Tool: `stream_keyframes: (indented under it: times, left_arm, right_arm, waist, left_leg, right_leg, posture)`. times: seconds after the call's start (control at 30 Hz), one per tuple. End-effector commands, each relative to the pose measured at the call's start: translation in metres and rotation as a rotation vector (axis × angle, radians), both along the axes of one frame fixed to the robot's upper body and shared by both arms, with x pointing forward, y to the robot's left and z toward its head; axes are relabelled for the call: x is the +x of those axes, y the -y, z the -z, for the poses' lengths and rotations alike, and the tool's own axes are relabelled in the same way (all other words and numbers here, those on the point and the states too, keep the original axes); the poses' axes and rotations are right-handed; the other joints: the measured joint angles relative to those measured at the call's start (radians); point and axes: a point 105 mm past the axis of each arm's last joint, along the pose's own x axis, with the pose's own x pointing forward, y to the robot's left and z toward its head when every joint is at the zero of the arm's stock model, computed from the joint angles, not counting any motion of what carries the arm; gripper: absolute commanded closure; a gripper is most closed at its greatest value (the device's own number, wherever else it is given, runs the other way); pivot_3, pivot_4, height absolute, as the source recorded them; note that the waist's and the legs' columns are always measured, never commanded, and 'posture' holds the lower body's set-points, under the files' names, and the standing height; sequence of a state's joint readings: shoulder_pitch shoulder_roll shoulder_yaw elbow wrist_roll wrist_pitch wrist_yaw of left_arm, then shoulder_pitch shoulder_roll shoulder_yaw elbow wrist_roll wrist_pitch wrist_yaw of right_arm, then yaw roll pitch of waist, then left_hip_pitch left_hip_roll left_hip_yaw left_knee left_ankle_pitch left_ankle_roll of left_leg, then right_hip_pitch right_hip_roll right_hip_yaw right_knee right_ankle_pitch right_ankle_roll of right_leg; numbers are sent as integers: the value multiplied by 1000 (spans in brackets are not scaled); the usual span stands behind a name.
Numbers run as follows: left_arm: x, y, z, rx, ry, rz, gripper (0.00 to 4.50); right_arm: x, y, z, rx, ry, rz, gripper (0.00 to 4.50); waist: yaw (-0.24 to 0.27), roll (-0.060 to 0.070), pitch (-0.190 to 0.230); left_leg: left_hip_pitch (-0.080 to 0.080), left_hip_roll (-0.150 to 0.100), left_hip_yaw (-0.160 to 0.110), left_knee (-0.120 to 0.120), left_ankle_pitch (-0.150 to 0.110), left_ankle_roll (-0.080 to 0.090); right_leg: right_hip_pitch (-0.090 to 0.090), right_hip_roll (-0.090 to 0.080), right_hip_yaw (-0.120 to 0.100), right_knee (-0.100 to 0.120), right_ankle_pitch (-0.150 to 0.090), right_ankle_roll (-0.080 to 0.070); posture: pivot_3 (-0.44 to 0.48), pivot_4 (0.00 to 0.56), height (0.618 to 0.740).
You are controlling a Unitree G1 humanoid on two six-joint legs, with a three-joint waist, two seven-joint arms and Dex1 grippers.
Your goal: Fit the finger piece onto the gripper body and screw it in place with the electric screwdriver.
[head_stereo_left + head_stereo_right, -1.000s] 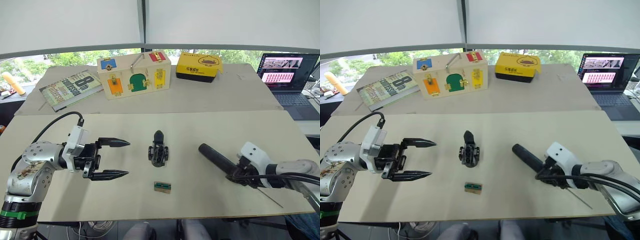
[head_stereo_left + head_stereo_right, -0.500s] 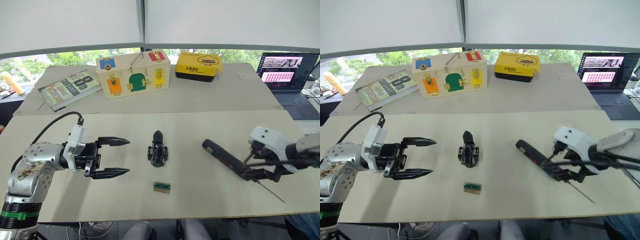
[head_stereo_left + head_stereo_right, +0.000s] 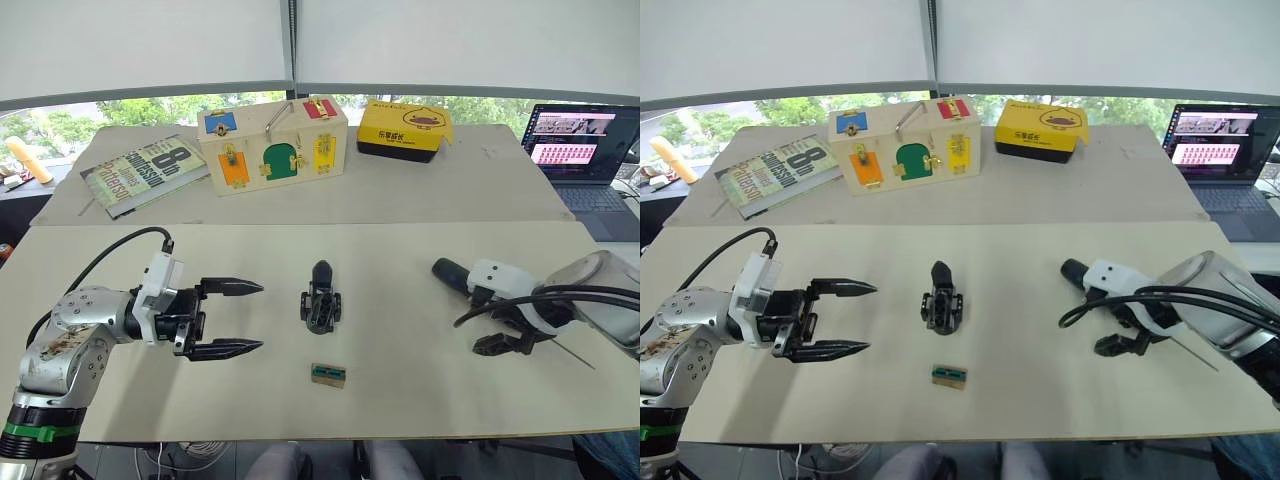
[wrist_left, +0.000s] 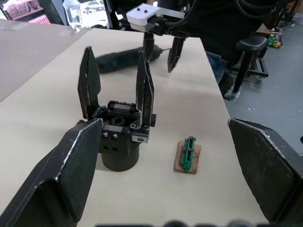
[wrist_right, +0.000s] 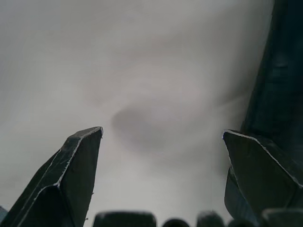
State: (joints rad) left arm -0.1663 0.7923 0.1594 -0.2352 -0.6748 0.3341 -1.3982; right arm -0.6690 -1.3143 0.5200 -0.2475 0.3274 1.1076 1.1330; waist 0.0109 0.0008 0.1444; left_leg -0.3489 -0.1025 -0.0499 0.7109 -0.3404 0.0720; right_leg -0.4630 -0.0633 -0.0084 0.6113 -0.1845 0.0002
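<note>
Screwdriver pickup in hand: the electric screwdriver (image 3: 452, 273) lies on the table (image 3: 400, 400) beside the open, empty right gripper (image 3: 512, 340); it should straddle the barrel squarely before closing. Left gripper (image 3: 232, 318) open, near the gripper body (image 3: 320, 300)

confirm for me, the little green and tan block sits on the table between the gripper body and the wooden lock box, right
Not quite. The green and tan block lies on the near side of the gripper body, toward the robot, opposite the wooden lock box. The left eye view shows it.
</note>
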Motion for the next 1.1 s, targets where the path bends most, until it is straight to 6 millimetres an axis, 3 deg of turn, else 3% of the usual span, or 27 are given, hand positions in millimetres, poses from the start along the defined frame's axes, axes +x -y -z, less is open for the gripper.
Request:
stream_keyframes:
  times: [0.03,0.13,0.2,0.33,0.43,0.6,0.77,0.87,1.03,1.1]
  left_arm:
    - [-6,-3,-12,-5,34,-10,0]
    - [-8,-7,-12,2,25,-29,0]
    - [-8,-8,-11,4,22,-31,0]
    - [-4,-1,-11,-11,25,-21,0]
    - [-2,2,-13,-16,30,-14,0]
    - [-2,2,-16,-22,32,-20,0]
    - [-4,1,-15,-20,27,-22,0]
    - [-3,1,-15,-20,26,-22,0]
    - [-2,1,-15,-21,25,-18,0]
    - [-2,1,-15,-20,24,-16,0]
  right_arm:
    - [-1,0,-53,120,56,-33,41]
    - [16,37,-70,51,173,35,41]
    - [28,55,-68,0,215,49,41]
    - [64,84,-35,-45,273,100,41]
    - [70,84,-11,-14,212,99,41]
    - [67,77,8,2,118,44,41]
    - [55,68,12,40,-13,-6,41]
    - [55,61,9,67,-37,-14,779]
    - [61,65,8,14,-4,-11,2519]
    - [60,65,8,3,-8,-12,2583]
  waist:
    - [0,3,2]
    - [0,3,2]
    - [-1,3,2]
    - [-3,1,3]
    - [-8,2,4]
    - [-13,3,3]
    - [-14,3,4]
    - [-13,3,3]
    - [-15,3,3]
    - [-15,3,3]
  left_leg:
    - [0,0,0,0,0,0]
    - [0,1,-1,1,0,0]
    - [1,1,0,1,0,0]
    - [3,1,0,2,0,0]
    - [2,1,0,2,1,-1]
    - [-4,1,-1,2,1,-2]
    - [-3,1,-1,3,1,-3]
    - [-3,1,-2,3,1,-3]
    - [-3,1,-2,3,1,-3]
    - [-3,1,-2,3,1,-3]
  right_leg:
    - [0,0,0,0,0,0]
    - [1,0,1,0,0,-1]
    - [3,0,1,-1,0,-1]
    - [4,-1,1,0,1,-1]
    - [3,-1,1,1,1,-2]
    - [-4,-1,-1,3,2,-4]
    - [-2,-1,-1,3,2,-4]
    - [-2,-1,-1,3,2,-4]
    - [-2,-1,-1,3,2,-4]
    - [-2,-1,-1,4,2,-4]
  posture:
    - [0,150,740]
    - [0,150,740]
    - [0,150,740]
    - [0,150,740]
    - [0,150,740]
    - [0,150,740]
    - [0,150,740]
    - [0,150,740]
    - [0,150,740]
    - [0,150,740]
